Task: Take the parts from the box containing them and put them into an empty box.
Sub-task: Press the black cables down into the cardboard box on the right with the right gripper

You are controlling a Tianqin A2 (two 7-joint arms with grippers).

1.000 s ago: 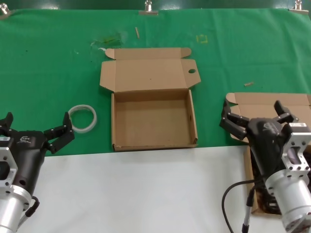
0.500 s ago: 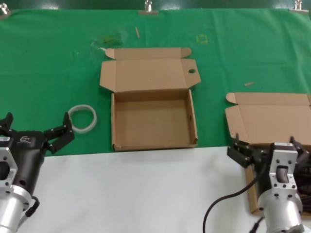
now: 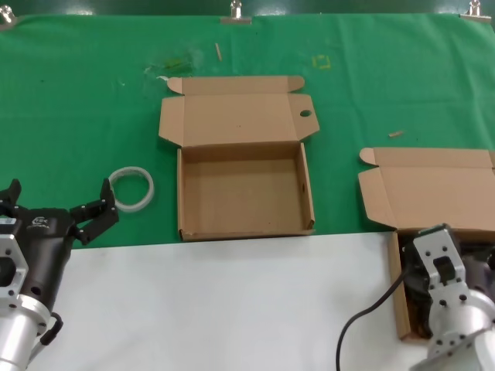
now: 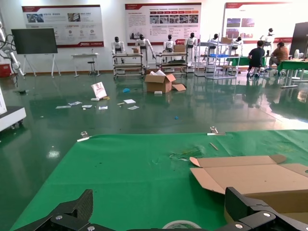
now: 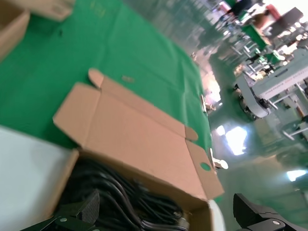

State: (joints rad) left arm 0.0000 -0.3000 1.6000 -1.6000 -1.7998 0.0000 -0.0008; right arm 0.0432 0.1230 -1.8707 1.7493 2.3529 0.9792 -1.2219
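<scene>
On green cloth (image 3: 77, 100), two boxes, right claw (image 5: 168, 219) wide over cords (image 5: 120, 195), left claw (image 3: 58, 202) wide

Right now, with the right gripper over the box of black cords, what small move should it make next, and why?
Probably lower the right gripper a little further and close on one of the black cords. The wrist view shows its fingers spread open just above the coiled cords inside the full box, with nothing held. The empty box waits open at the centre; the left gripper is idle beside the whitish ring.
</scene>
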